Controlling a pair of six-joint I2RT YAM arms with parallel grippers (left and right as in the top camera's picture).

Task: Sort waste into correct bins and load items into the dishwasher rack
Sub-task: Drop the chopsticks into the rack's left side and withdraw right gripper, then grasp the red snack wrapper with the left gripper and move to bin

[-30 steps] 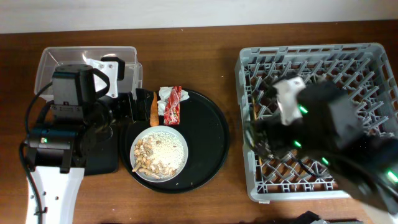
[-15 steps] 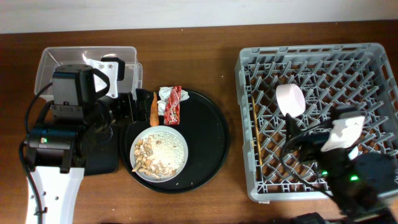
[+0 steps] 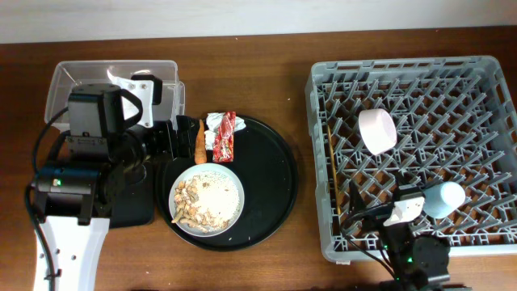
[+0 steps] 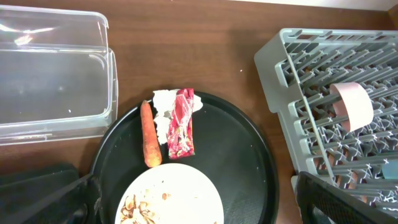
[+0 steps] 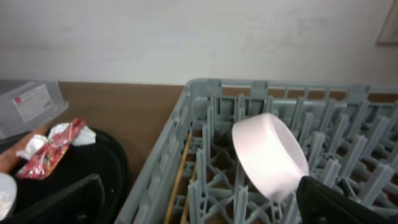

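The grey rack (image 3: 404,66) holds a white bowl (image 3: 377,129) on its side, a light-blue cup (image 3: 444,198) and chopsticks (image 3: 331,162) along its left edge. A plate (image 3: 239,194) with rice scraps (image 3: 198,200), a carrot (image 3: 200,141) and a red-and-white wrapper (image 3: 224,136) lie on the round black tray (image 3: 271,178). My left gripper (image 4: 193,208) is open and empty above the plate (image 4: 180,193). My right gripper (image 5: 199,211) is open and empty at the rack's front, facing the bowl (image 5: 267,152).
A clear tub (image 3: 73,81) stands at the back left. A shallow black tray bin (image 3: 133,208) lies under my left arm. The round tray's right half is bare. Brown table shows between the round tray and the rack.
My right arm has pulled back from over the rack to its front edge. The bowl and then the cup have come into view, lying in the rack. The left arm has not moved.
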